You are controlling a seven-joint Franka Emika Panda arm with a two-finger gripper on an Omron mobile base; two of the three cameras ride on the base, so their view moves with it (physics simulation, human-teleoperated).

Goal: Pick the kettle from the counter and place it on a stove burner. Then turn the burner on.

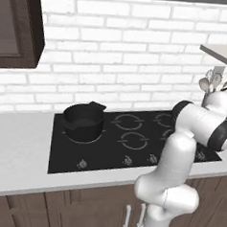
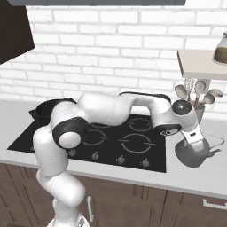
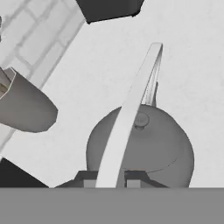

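No readable text, label, brand name or number appears on anything in these views. The only marks are the thin grey arc rings of the stove burner [image 1: 133, 140] circles on the black cooktop [image 1: 102, 158] and the small pale symbols beside the knobs [image 1: 127, 160] along its front edge, and these are too small and blurred to make out as signs.

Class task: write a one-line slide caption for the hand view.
Pincer closed on the arched handle of the grey kettle, which sits on the pale counter beside the utensil cup.
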